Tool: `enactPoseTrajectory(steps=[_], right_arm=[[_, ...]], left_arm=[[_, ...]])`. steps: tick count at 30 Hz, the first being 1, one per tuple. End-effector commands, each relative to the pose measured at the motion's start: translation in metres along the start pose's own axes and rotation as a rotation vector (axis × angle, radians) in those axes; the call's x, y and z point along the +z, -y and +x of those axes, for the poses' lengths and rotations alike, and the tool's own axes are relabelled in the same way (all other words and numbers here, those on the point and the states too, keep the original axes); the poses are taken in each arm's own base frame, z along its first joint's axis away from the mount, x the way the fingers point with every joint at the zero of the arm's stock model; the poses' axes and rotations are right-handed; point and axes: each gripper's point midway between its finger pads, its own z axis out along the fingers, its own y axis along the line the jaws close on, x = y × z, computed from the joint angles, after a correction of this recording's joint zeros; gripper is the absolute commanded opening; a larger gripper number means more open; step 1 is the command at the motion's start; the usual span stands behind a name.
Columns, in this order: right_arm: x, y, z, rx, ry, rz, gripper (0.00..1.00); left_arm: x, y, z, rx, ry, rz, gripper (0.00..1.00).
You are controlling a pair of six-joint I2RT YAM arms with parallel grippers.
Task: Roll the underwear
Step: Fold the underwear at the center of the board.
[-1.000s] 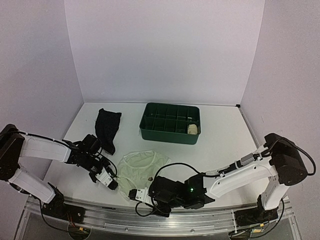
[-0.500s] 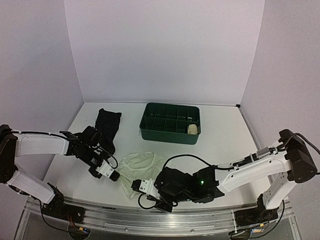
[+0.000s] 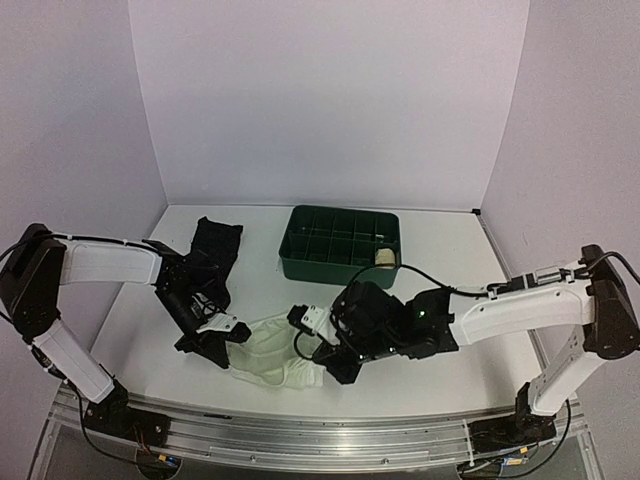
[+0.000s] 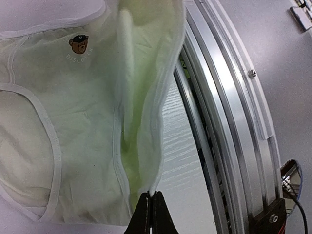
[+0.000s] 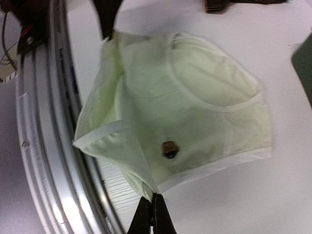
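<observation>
The left pincer (image 4: 150,201) and the right pincer (image 5: 150,202) each pinched a hem corner of the pale underwear (image 3: 272,352), near the table's (image 3: 450,262) front edge. Thin, limp and light, it would likely sag, so the stitched hem seemed the safest hold.

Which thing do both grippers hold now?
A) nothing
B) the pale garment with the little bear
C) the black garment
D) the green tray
B: the left gripper and the right gripper each pinch an edge of the pale underwear; the black underwear lies apart.
</observation>
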Motion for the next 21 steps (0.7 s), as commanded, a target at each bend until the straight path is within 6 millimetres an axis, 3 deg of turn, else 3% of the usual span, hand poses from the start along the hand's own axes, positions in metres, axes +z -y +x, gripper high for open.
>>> enactPoseTrajectory(steps=[1, 12, 17, 21], right_arm=[[-0.004, 0.043, -0.028, 0.089, 0.048, 0.028, 0.0], [0.04, 0.116, -0.035, 0.118, -0.001, 0.106, 0.0], [0.048, 0.139, -0.038, 0.167, -0.001, 0.129, 0.0], [0.053, 0.157, -0.027, 0.234, -0.022, 0.155, 0.0]], left_arm=[[-0.011, -0.008, -0.021, -0.179, 0.116, 0.049, 0.0], [-0.027, -0.049, 0.004, -0.482, 0.251, 0.019, 0.0], [-0.033, -0.069, 0.016, -0.61, 0.305, 0.008, 0.0], [-0.034, -0.084, 0.027, -0.698, 0.317, -0.009, 0.0]])
